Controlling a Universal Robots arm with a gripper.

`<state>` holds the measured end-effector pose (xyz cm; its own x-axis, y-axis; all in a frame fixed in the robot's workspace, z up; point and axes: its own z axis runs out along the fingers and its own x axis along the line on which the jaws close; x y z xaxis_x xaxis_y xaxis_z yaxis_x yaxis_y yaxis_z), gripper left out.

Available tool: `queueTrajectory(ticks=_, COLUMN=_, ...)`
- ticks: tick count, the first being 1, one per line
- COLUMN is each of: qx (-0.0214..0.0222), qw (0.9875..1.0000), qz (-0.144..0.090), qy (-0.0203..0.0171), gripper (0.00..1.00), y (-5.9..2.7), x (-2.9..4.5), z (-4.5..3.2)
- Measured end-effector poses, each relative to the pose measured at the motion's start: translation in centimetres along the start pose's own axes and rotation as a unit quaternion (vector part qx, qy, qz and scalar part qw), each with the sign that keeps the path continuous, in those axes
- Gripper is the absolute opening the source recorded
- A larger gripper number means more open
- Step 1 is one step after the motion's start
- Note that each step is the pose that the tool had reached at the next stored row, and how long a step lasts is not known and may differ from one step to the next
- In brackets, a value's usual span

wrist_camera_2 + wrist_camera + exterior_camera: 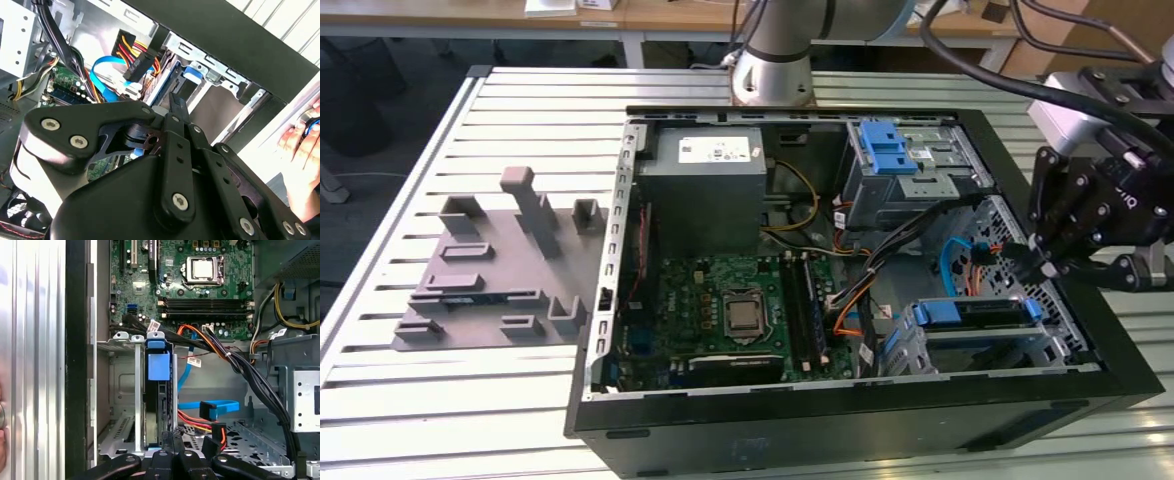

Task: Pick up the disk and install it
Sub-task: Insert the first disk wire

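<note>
The disk [967, 313], silver with a blue carrier frame, sits in the drive cage at the front corner of the open computer case [854, 410], on the exterior view's right. In the first wrist view the disk [159, 390] stands on edge in a cage slot, its blue tab facing the motherboard. My gripper [1049, 268] hangs just over the case's right wall beside that cage. In the first wrist view the gripper [173, 436] has its fingers pressed together at the disk's near end, and I see nothing between them. The second wrist view shows the gripper [176, 102] pointing into the cage.
Blue and orange cables [961, 255] cross beside the cage. A grey power supply [700, 190], the motherboard [734, 310] and an upper bay with a blue latch [887, 150] fill the case. A grey fixture [494, 270] lies on the table. A person's hand [300, 145] rests outside the case.
</note>
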<state>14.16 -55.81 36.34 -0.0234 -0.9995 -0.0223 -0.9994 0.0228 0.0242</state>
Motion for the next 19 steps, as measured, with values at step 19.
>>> queueTrajectory(ticks=19, qx=0.0006, qw=0.9996, qz=0.029, qy=0.0025, gripper=0.11, y=-0.10, x=-0.64, z=-0.61)
